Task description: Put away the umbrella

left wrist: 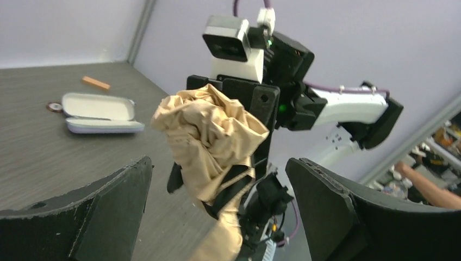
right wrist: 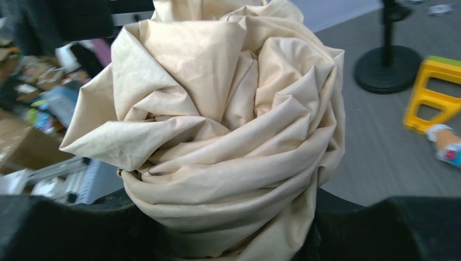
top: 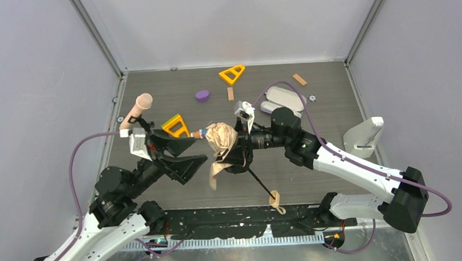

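Our right end effector (top: 239,146) is pinching the umbrella (top: 222,136) by its crumpled, matte beige canopy, which is bunched in soft folds above the grey wood-grain tabletop (top: 332,98). The thin black shaft (top: 259,182) slants down to the tan looped handle (top: 276,200) near the front edge. Our left end effector (left wrist: 217,163) is spread wide, its curved black fingers (left wrist: 108,212) facing the bundle but apart from it.

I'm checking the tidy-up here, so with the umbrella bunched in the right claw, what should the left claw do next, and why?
Probably ease the left claw forward until it straddles the umbrella. It stands wide open, facing the crumpled canopy but apart from it, while the right claw grips the bundle and a loose flap hangs below, untucked.
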